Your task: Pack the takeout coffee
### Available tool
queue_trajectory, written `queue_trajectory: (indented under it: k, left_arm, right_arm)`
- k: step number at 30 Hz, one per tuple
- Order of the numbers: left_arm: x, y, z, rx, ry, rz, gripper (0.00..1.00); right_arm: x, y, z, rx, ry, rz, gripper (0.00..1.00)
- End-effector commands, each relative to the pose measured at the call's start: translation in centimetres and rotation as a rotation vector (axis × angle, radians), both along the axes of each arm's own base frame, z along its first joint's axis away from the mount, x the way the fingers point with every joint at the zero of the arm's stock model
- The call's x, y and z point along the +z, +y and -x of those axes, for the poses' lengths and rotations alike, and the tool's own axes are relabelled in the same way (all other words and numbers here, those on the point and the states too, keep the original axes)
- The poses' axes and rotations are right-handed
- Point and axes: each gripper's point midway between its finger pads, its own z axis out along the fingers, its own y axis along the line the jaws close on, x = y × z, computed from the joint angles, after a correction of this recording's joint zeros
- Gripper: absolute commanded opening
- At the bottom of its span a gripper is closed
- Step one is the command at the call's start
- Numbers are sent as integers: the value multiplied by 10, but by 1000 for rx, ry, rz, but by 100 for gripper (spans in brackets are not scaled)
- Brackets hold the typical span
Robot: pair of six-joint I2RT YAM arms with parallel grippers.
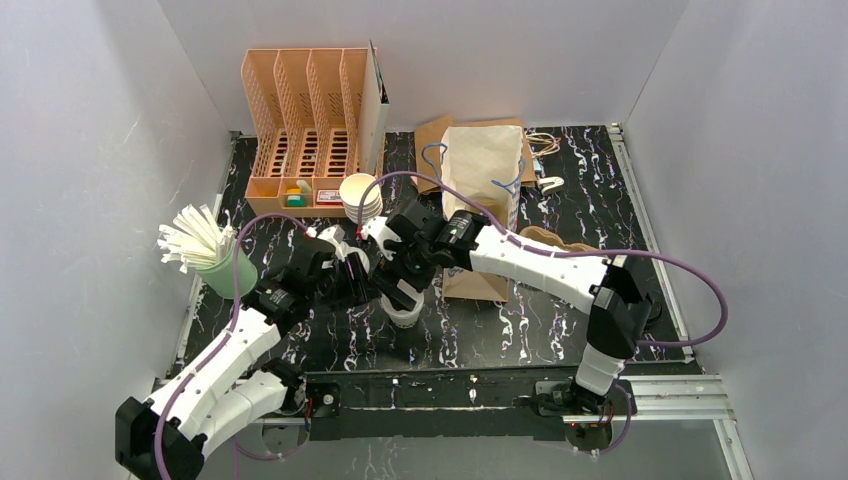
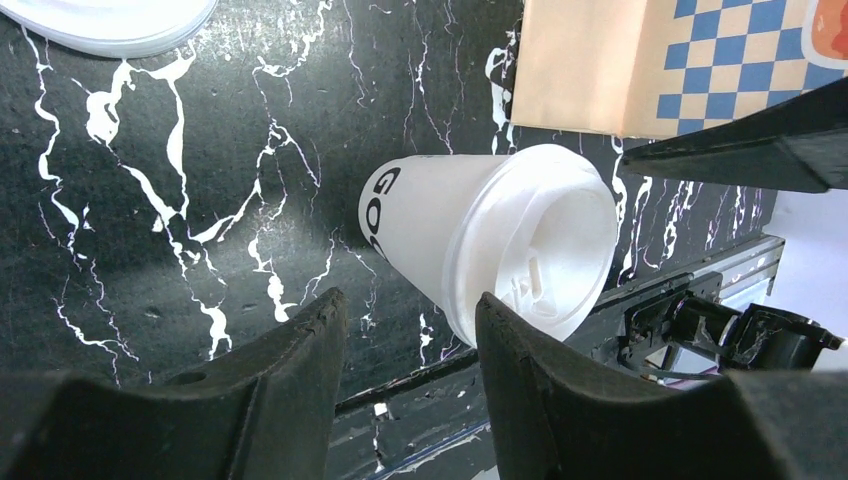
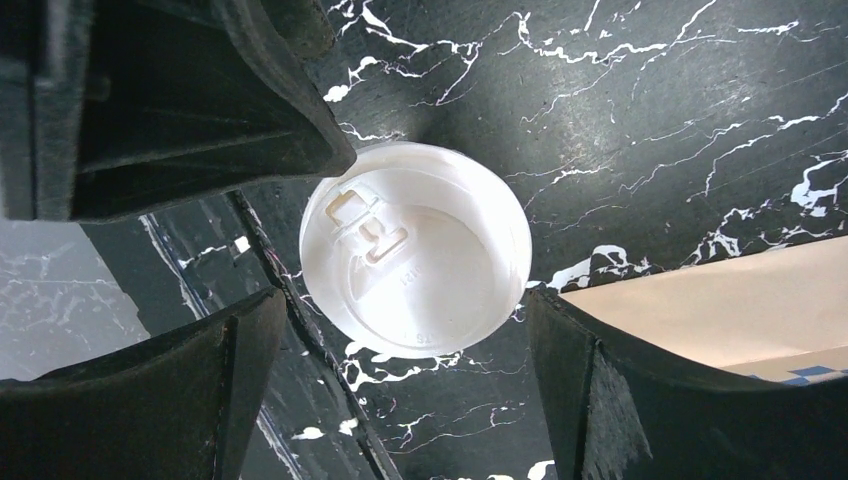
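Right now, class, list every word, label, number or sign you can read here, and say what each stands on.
"GO": black letters on the side of the white paper cup; the rest of the word is hidden.
Raised marks on the white plastic lid: too small to read.
Labels on the peach file organizer: too small to read.
Brown paper bag: blue checks only, no readable words.

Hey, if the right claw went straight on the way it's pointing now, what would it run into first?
Most likely the lidded white cup: its lid sits centred between the open fingers of the right claw in the wrist view. The gap to it is unclear.
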Motion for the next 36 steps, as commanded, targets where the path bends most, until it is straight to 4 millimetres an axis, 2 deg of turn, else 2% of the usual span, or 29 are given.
queue_trajectory:
  k: [1, 10, 19, 28, 32, 36]
  left_arm:
    - [1, -2, 0, -9, 3, 11, 48]
    - [-3, -3, 0, -17, 11, 7, 48]
    - [-9, -6, 2, -25, 26, 20, 47]
    - [-11, -4, 3, -25, 25, 10, 47]
    - [-11, -4, 3, -25, 28, 12, 46]
    - [-10, -7, 4, -30, 28, 36, 46]
  right_arm:
    - [1, 6, 0, 7, -6, 4, 98]
    - [-1, 10, 6, 25, 0, 10, 98]
    - [-8, 8, 6, 24, -144, 103, 98]
    - [-7, 11, 6, 27, -189, 109, 98]
    - [-8, 11, 7, 33, -187, 110, 92]
    - [-12, 10, 10, 43, -171, 116, 91]
